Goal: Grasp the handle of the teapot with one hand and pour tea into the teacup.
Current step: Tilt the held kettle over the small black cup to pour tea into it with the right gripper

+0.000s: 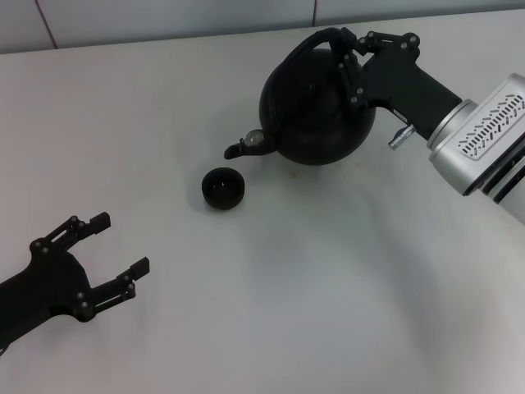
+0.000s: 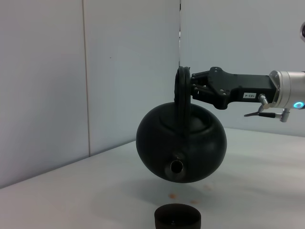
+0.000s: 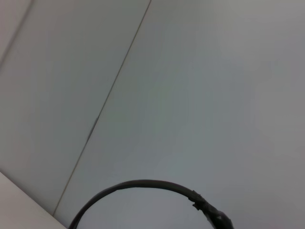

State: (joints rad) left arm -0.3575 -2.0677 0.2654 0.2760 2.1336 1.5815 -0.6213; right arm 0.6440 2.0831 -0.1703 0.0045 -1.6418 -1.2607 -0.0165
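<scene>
The black teapot (image 1: pixel 316 107) (image 2: pixel 181 143) hangs above the table, tipped with its spout (image 1: pixel 238 150) (image 2: pixel 176 167) lowered toward the teacup. My right gripper (image 1: pixel 349 57) (image 2: pixel 188 88) is shut on the arched handle (image 1: pixel 328 37) (image 2: pixel 182 90) at its top. In the right wrist view only a curve of the handle (image 3: pixel 138 183) shows. The small black teacup (image 1: pixel 223 188) (image 2: pixel 177 218) stands on the table just below and in front of the spout. No stream of tea shows. My left gripper (image 1: pixel 121 243) rests open at the near left, apart from both.
The white table (image 1: pixel 328 287) reaches back to a pale wall (image 1: pixel 164 20). A few small reddish stains (image 2: pixel 174 194) mark the tabletop under the teapot.
</scene>
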